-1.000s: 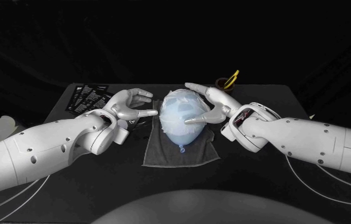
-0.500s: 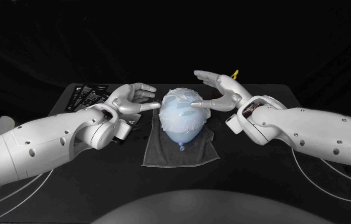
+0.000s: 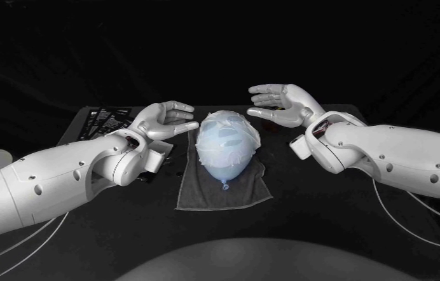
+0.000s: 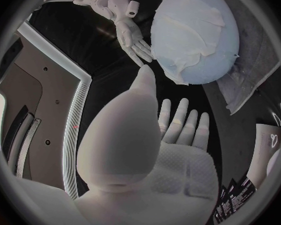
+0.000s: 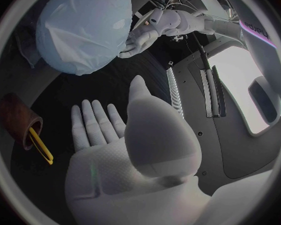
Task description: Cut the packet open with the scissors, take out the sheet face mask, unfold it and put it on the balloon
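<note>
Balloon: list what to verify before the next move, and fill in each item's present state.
1. The white sheet mask lies over the pale blue balloon: ok.
2. The mask lies smooth: not ok, folds show in the left wrist view.
3. The balloon rests on the grey cloth: ok.
4. The left hand holds nothing, fingers apart: ok.
5. The right hand holds nothing, apart from the balloon: ok.
6. The left hand's fingertips are clear of the balloon: cannot tell, they are close to its side.
</note>
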`<state>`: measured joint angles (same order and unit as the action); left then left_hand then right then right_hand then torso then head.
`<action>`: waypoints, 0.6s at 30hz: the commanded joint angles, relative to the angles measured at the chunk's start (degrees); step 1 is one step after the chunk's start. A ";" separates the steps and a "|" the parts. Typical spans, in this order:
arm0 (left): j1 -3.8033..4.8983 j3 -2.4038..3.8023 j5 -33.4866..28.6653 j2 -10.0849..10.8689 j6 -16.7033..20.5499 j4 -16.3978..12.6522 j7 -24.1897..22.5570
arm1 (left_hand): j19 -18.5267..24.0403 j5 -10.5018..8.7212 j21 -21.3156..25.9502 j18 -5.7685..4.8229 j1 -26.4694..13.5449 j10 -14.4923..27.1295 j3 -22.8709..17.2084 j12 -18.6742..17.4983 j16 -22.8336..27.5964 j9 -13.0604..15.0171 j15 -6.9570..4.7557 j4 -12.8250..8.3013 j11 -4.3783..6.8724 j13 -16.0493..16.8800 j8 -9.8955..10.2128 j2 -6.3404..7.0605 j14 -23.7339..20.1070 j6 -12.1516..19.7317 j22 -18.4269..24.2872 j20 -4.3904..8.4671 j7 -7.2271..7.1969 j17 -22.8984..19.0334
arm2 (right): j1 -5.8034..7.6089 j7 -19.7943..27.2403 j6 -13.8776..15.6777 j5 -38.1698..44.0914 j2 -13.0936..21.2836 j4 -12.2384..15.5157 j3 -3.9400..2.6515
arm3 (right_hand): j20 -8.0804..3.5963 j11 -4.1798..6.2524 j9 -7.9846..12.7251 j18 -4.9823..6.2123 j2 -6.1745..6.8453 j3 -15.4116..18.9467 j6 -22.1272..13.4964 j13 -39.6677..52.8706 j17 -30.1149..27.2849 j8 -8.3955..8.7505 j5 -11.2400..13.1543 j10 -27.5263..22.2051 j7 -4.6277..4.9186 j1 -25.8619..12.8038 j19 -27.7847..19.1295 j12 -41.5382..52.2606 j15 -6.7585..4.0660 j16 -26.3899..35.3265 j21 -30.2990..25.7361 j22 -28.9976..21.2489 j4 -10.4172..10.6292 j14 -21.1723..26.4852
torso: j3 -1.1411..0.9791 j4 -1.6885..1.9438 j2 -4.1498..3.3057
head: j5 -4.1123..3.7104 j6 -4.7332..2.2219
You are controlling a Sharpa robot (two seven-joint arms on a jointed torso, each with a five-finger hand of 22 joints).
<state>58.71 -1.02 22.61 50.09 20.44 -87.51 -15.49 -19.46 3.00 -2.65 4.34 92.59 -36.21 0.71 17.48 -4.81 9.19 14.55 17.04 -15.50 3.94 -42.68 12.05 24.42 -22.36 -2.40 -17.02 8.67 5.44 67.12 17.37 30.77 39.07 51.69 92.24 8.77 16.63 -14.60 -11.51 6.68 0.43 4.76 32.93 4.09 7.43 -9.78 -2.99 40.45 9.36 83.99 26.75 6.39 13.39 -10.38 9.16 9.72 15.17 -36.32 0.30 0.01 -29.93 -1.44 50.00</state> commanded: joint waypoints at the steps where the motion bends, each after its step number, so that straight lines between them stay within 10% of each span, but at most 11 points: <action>1: 0.14 0.09 2.72 -0.64 1.23 -0.21 -5.03 | 1.83 -0.02 0.61 -0.96 -0.30 0.28 1.01 -0.20 0.36 -0.52 0.23 -0.06 -0.01 -0.23 0.91 -0.06 -2.22 -1.86 0.29 0.11 2.34 -0.41 | 0.14 1.07 2.14 -2.97 1.42 0.88 -0.04 | -0.13 1.11 -2.50 2.09 -2.17 -0.69 9.08 0.49 1.70 -3.33 0.19 8.35 7.20 2.04 9.28 2.13 -1.74 -3.81 4.01 2.41 -1.30 -9.09 | 0.07 -0.07 0.00 | -0.73 0.00; 9: 0.65 0.27 13.22 -2.52 1.89 0.02 -8.26 | 2.94 -0.13 0.60 -1.03 -0.18 -1.44 2.00 -1.48 0.83 -2.66 0.59 -0.08 3.14 -0.28 7.52 -0.60 -4.29 -5.52 0.29 0.00 1.59 -0.69 | -0.05 -2.00 2.26 -1.94 4.22 1.66 0.12 | -2.02 4.78 -2.67 4.01 -4.70 -0.66 16.59 -0.20 3.30 -5.40 0.19 18.59 3.82 4.58 19.50 3.35 -5.91 -8.32 7.86 2.95 -2.09 -21.64 | -0.03 -0.28 0.05 | -1.44 0.00; 18: 4.44 0.35 24.98 -4.85 0.09 0.64 -2.45 | 9.00 0.16 1.18 -1.21 -2.46 4.21 11.84 -6.65 2.95 -5.28 -0.41 0.30 2.55 -0.65 18.60 5.26 -11.39 1.61 0.85 -0.12 5.97 -2.24 | -0.36 -6.68 3.21 1.70 4.13 0.67 0.19 | -7.84 9.61 -1.82 4.07 -5.62 -2.10 20.67 0.34 6.94 -5.11 0.07 31.48 0.18 9.41 32.26 4.73 -11.77 -15.01 14.26 5.25 -1.84 -37.94 | -0.17 -0.30 0.04 | -2.01 0.00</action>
<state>62.82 -0.71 39.44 45.65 21.54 -86.88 -20.32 -10.80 3.00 -1.66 3.79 90.16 -32.49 12.11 11.07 -2.15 4.00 14.30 17.35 -12.83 3.33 -24.50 16.92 13.38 -21.13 -1.58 -17.21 8.64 3.31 66.78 13.86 33.20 38.10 56.04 93.04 8.99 9.23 -5.29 -13.41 10.18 -5.22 3.04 53.38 4.28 14.03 -15.06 -2.99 71.08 9.68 92.89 58.05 10.84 2.19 -24.74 22.82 14.72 13.38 -72.84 0.20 -0.27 -29.88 -3.31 50.00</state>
